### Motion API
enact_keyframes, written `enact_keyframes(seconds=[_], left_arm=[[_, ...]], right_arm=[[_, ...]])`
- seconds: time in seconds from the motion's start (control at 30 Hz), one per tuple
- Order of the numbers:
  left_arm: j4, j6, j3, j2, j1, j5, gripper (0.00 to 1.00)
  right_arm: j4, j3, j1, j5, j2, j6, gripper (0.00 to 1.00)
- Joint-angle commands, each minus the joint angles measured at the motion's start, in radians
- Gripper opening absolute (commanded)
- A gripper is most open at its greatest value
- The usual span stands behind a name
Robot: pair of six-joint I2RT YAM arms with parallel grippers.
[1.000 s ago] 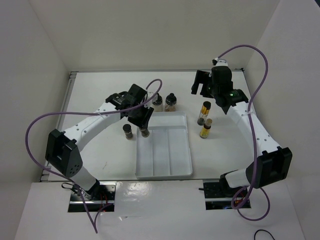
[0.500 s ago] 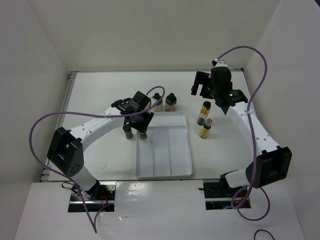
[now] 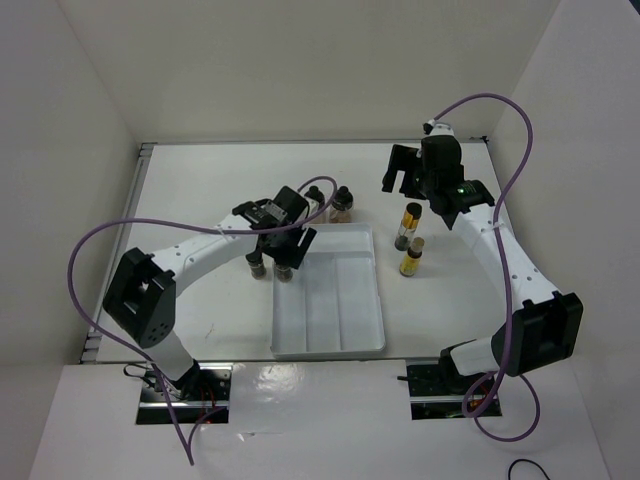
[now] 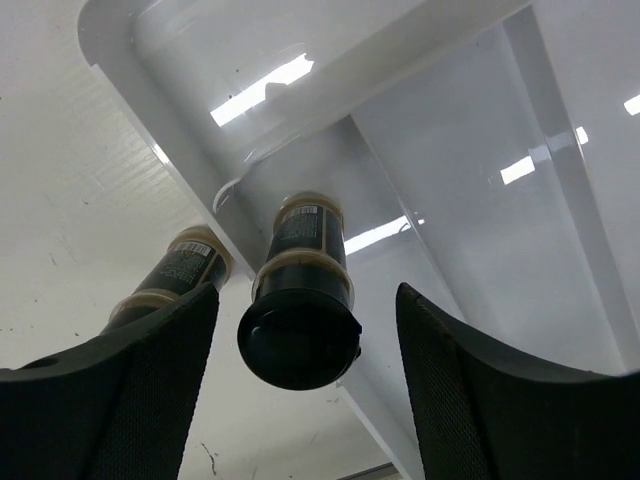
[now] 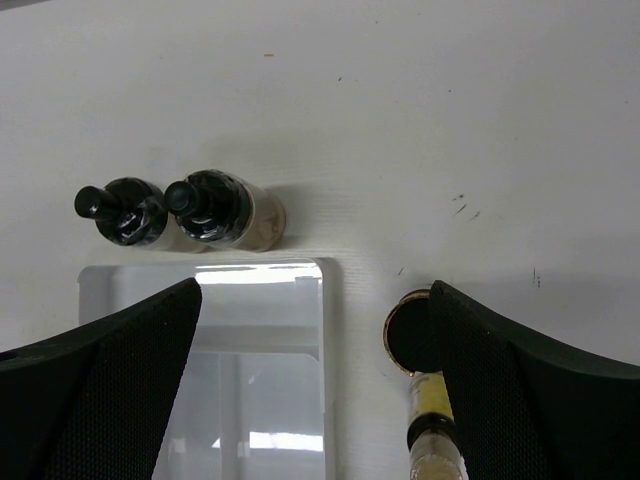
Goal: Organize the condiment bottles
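Releasing dark jar (image 4: pixel 298 335) in tray (image 4: pixel 470 190) corner; left gripper (image 4: pixel 305 295) spread clear, right gripper (image 5: pixel 312 290) wide, empty. Next: lift, fetch neighbouring jar (image 4: pixel 180 275).

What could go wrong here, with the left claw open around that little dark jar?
1. The left gripper flanks the dark jar closely, so pulling away askew could tip it.
2. The jar stands right by a side wall of the white divided tray, and a nudge might lean it on the rim.
3. The second dark jar, just outside that wall beside one finger, could get knocked too.
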Motion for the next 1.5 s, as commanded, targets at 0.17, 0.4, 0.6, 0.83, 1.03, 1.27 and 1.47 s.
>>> enact_keyframes(seconds=[0.17,0.4,0.6,0.83,1.03,1.27,1.47], left_arm=[[-0.036,-0.039,0.098,-0.082,-0.007,-0.041,0.9],[-0.056,-0.096,0.251,-0.198,0.034,-0.004,1.0],[-0.078,-0.118,0.112,-0.235,0.195,-0.026,1.0],[-0.059,-0.139,-0.02,-0.255,0.272,0.024,1.0],[-0.041,-0.139,-0.088,-0.214,0.272,0.054,1.0],[-0.006,-0.139,-0.132,-0.185,0.272,0.045,0.95],[0.005,-0.139,-0.132,-0.146,0.272,0.045,0.89]], right_arm=[[0.003,-0.009,0.004,0.008,-0.01,0.005,0.99],[0.013,-0.018,0.004,0.008,-0.019,0.005,0.99],[0.013,-0.047,0.004,-0.001,-0.048,0.005,0.99],[0.002,-0.075,0.004,-0.001,-0.077,0.005,0.99],[-0.007,-0.075,0.004,-0.001,-0.086,0.005,0.99],[-0.007,-0.084,0.004,-0.001,-0.105,0.005,0.99],[-0.017,-0.084,0.004,0.008,-0.105,0.005,0.99]])
